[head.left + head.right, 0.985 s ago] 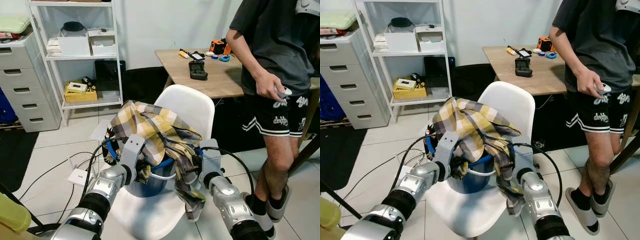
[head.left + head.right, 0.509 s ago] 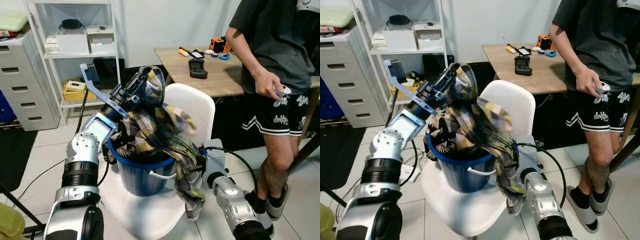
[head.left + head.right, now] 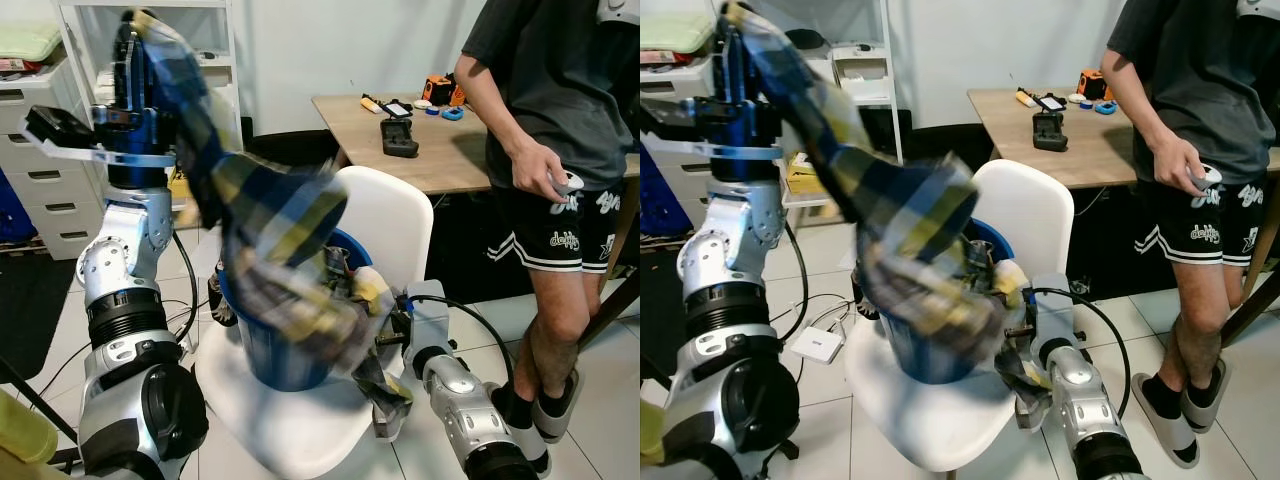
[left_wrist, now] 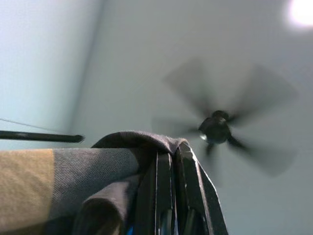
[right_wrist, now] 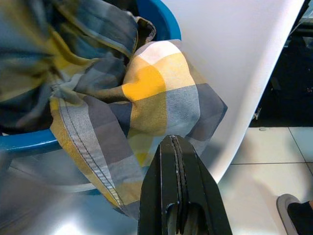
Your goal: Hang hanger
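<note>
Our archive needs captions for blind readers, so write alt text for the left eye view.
The robot's left claw, raised high, pulls a blurred yellow and blue plaid shirt up out of a blue bucket on a white chair. The right claw is low at the bucket's rim, by hanging cloth. A person stands at the right beside a wooden table.

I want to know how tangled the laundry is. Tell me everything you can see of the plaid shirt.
The plaid shirt is soft woven cloth in yellow, grey and dark blue checks, blurred with motion. The left gripper, raised overhead, is shut on one end. From there it stretches down into the blue bucket on the white chair, with part draped over the rim beside the right gripper.
</note>
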{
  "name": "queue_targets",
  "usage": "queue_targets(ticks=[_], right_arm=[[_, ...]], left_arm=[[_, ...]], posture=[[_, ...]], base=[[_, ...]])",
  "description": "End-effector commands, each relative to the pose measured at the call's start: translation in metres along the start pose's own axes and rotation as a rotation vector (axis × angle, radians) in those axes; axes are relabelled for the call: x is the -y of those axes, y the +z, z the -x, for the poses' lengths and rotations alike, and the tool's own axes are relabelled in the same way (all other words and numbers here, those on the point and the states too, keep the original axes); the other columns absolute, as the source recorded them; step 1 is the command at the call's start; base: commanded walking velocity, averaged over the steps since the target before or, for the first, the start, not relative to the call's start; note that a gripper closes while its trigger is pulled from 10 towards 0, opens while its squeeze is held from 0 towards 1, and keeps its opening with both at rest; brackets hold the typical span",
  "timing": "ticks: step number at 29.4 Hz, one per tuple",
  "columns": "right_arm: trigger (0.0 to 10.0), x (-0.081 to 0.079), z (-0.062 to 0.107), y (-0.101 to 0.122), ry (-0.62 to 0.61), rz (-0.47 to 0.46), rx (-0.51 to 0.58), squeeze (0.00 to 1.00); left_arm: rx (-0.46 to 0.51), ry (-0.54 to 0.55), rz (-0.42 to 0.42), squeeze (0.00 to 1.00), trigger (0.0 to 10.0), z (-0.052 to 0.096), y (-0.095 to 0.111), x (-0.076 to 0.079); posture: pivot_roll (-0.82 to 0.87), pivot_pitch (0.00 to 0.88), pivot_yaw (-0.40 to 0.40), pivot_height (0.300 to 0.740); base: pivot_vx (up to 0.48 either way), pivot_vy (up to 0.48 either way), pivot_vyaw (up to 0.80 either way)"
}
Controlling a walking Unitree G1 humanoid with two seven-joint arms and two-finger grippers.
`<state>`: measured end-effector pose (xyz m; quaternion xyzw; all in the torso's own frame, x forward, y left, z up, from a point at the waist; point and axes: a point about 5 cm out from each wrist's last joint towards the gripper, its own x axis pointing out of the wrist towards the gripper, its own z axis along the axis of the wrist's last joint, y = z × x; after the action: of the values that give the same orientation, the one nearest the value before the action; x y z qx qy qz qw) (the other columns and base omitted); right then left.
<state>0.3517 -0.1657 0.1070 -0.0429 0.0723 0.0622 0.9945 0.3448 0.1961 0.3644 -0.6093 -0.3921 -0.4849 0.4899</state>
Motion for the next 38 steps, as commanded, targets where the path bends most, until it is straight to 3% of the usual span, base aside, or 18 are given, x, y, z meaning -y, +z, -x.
queue_targets(ticks=[1, 8, 10, 11, 12, 13, 14, 15, 16, 18, 19, 23, 24, 26, 27, 28, 29, 38], right_arm=[[10.0, 0.002, 0.003, -0.004, -0.010, -0.012, -0.007, 0.00], [10.0, 0.002, 0.004, -0.006, -0.010, -0.015, -0.008, 0.00], [10.0, 0.003, 0.004, -0.007, -0.011, -0.016, -0.009, 0.00], [10.0, 0.003, 0.005, -0.008, -0.014, -0.014, -0.009, 0.00], [10.0, 0.003, 0.005, -0.008, -0.014, -0.014, -0.009, 0.00], [10.0, 0.003, 0.006, -0.007, -0.012, -0.012, -0.001, 0.00], [10.0, 0.004, 0.008, -0.007, -0.014, -0.012, 0.003, 0.00], [10.0, 0.003, 0.009, -0.005, -0.010, -0.018, 0.015, 0.00], [10.0, 0.002, 0.011, -0.003, -0.007, -0.022, 0.024, 0.00], [10.0, 0.002, 0.011, -0.003, -0.007, -0.022, 0.024, 0.00], [10.0, 0.001, 0.013, 0.001, -0.008, -0.025, 0.049, 0.00], [10.0, 0.001, 0.013, 0.001, -0.008, -0.025, 0.049, 0.00], [10.0, 0.002, 0.016, 0.005, -0.016, -0.028, 0.074, 0.00], [10.0, 0.002, 0.018, 0.006, -0.026, -0.034, 0.088, 0.00], [10.0, 0.003, 0.020, 0.004, -0.036, -0.039, 0.088, 0.00], [10.0, 0.003, 0.020, 0.004, -0.036, -0.039, 0.088, 0.00], [10.0, 0.003, 0.021, 0.001, -0.042, -0.045, 0.082, 0.00], [10.0, 0.004, 0.025, -0.008, -0.058, -0.064, 0.049, 0.00]], left_arm=[[-0.005, -0.052, 0.008, 0.00, 0.0, -0.002, 0.007, 0.010], [-0.042, -0.058, 0.022, 0.00, 0.0, 0.000, 0.003, 0.011], [-0.109, -0.036, -0.001, 0.00, 0.0, 0.001, -0.004, 0.010], [-0.222, 0.061, -0.101, 0.00, 0.0, 0.003, -0.015, 0.003], [-0.222, 0.061, -0.101, 0.00, 0.0, 0.003, -0.015, 0.003], [-0.436, 0.360, -0.383, 0.00, 0.0, 0.008, -0.030, -0.023], [-0.599, 0.580, -0.651, 0.00, 1.6, 0.017, -0.035, -0.043], [-0.731, 0.812, -1.007, 0.00, 0.0, 0.035, -0.022, -0.059], [-0.795, 0.925, -1.235, 0.00, 0.0, 0.047, -0.010, -0.065], [-0.795, 0.925, -1.235, 0.00, 0.0, 0.047, -0.010, -0.065], [-0.702, 1.023, -1.247, 0.00, 10.0, 0.059, 0.011, -0.061], [-0.702, 1.023, -1.247, 0.00, 10.0, 0.059, 0.011, -0.061], [-0.661, 1.087, -1.267, 0.00, 10.0, 0.072, 0.029, -0.055], [-0.662, 1.089, -1.295, 0.00, 10.0, 0.085, 0.037, -0.046], [-0.759, 1.065, -1.386, 0.00, 10.0, 0.102, 0.038, -0.040], [-0.759, 1.065, -1.386, 0.00, 10.0, 0.102, 0.038, -0.040], [-0.855, 1.024, -1.450, 0.00, 10.0, 0.113, 0.033, -0.037], [-0.967, 1.017, -1.477, 0.00, 10.0, 0.146, 0.013, -0.035]], posture=[[-0.02, 0.134, -0.019, 0.740], [-0.02, 0.134, -0.018, 0.740], [-0.02, 0.135, -0.015, 0.740], [-0.02, 0.135, -0.011, 0.740], [-0.02, 0.135, -0.011, 0.740], [-0.02, 0.134, -0.010, 0.740], [-0.02, 0.134, -0.010, 0.740], [0.00, 0.135, -0.009, 0.740], [0.00, 0.135, -0.009, 0.740], [0.00, 0.135, -0.009, 0.740], [0.00, 0.137, -0.006, 0.740], [0.00, 0.137, -0.006, 0.740], [0.00, 0.137, -0.006, 0.740], [0.01, 0.131, -0.012, 0.740], [0.02, 0.129, -0.015, 0.740], [0.02, 0.129, -0.015, 0.740], [0.02, 0.127, -0.015, 0.740], [0.02, 0.123, -0.005, 0.740]], base=[[0.000, 0.000, 0.00], [0.000, 0.000, 0.00], [0.000, 0.000, 0.00], [0.000, 0.000, 0.00], [0.000, 0.000, 0.00], [0.000, 0.000, 0.00], [0.000, 0.000, 0.00], [0.000, 0.000, 0.00], [0.000, 0.000, 0.00], [0.000, 0.000, 0.00], [0.000, 0.000, 0.00], [0.000, 0.000, 0.00], [0.000, 0.000, 0.00], [0.000, 0.000, 0.00], [0.000, 0.000, 0.00], [0.000, 0.000, 0.00], [0.000, 0.000, 0.00], [0.000, 0.000, -0.36]])
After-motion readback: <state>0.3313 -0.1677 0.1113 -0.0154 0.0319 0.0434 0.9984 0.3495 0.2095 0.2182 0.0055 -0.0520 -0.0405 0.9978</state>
